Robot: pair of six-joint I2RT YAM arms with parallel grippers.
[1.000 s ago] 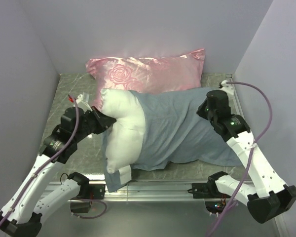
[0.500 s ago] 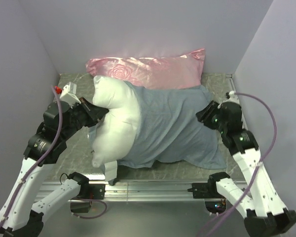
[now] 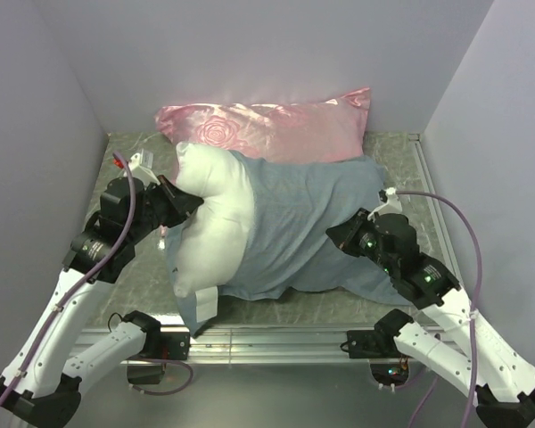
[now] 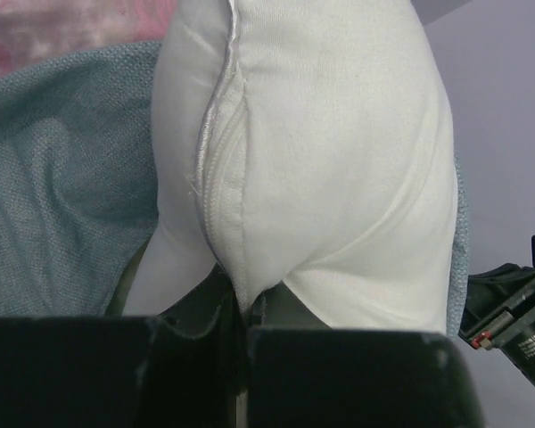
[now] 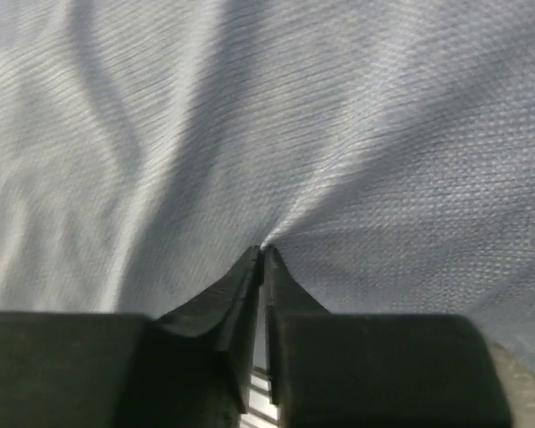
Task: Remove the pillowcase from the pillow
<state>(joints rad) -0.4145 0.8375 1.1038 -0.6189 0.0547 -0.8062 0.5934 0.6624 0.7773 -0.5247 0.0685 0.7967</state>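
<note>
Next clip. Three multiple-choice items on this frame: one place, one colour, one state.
1. Where does the pink pillow lie? A) along the far wall, behind the white pillow; B) at the near edge; C) under the right arm.
2. Which colour does the pillowcase show on top? A) red; B) yellow; C) blue-grey.
3. The left hand is: A) open above the table; B) shut on the white pillow; C) shut on the pink pillow.
1A, it lies against the wall; 2C, the top view shows blue-grey cloth; 3B, the wrist view shows it pinching the pillow's seamed edge.
</note>
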